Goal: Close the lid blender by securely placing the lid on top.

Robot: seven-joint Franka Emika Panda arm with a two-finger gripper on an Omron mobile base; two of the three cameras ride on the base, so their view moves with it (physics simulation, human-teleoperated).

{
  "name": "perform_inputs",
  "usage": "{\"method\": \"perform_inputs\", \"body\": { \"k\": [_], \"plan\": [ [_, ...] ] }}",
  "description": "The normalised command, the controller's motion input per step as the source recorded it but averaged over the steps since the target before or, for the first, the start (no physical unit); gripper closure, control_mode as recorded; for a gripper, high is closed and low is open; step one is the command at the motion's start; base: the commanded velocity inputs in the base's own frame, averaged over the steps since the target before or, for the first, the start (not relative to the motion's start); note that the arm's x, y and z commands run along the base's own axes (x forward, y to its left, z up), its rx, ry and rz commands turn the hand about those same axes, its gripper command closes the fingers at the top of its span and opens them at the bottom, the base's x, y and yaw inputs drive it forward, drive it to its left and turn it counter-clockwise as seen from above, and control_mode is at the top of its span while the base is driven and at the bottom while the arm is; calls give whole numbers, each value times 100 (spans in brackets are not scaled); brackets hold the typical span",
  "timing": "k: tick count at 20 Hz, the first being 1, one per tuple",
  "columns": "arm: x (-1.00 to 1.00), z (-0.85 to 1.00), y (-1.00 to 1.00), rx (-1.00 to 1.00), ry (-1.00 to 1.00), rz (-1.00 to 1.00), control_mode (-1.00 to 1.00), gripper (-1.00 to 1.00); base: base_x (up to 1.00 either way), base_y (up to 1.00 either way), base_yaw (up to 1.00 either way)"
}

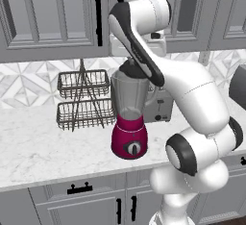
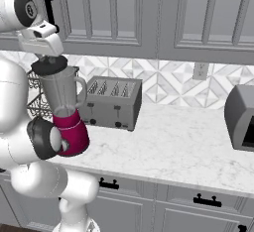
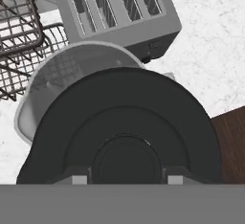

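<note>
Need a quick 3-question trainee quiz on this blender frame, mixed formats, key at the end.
1. True or false: the lid already sits flat and centred on the blender jar's mouth.
2. Multiple choice: what stands directly behind the blender by the backsplash? A) a kettle B) the silver toaster C) a stack of pots
3. Fill in: to the blender's left in the left base view, the counter holds a two-tier wire ____.

Key:
1. False. In the hand view the lid is held by the gripper and sits off-centre, with part of the jar's mouth still uncovered.
2. B
3. rack
</note>
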Motion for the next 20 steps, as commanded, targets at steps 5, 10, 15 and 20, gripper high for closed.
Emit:
{"method": "perform_inputs", "body": {
  "k": [5, 10, 15, 20],
  "plan": [
    [27, -12, 0, 0, 0, 0, -100, 100, 0, 0, 0],
    [8, -29, 0, 0, 0, 0, -100, 100, 0, 0, 0],
    [9, -16, 4, 0, 0, 0, -100, 100, 0, 0, 0],
    [19, -1, 24, 0, 0, 0, -100, 100, 0, 0, 0]
  ]
}}
